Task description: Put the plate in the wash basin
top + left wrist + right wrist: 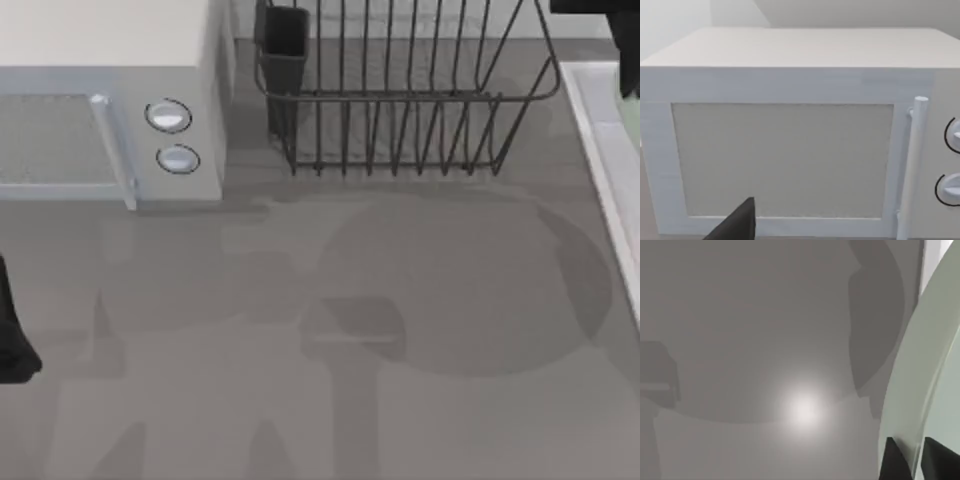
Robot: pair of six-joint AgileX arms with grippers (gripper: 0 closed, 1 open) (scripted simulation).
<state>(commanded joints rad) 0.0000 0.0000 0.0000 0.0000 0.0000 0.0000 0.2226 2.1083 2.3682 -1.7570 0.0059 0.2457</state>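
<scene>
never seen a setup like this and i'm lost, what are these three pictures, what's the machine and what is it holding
This is a simulated two-armed robot working at a grey table. One camera looks down from above: it shows a white microwave, a dark wire dish rack, and at the right edge the pale rim of the wash basin. The other two cameras sit on the arms' wrists. The left wrist camera faces the microwave door; the left gripper waits at the table's left edge. The right wrist camera shows the right gripper with its jaws pinching the rim of the pale green plate, lifted above the table.
</scene>
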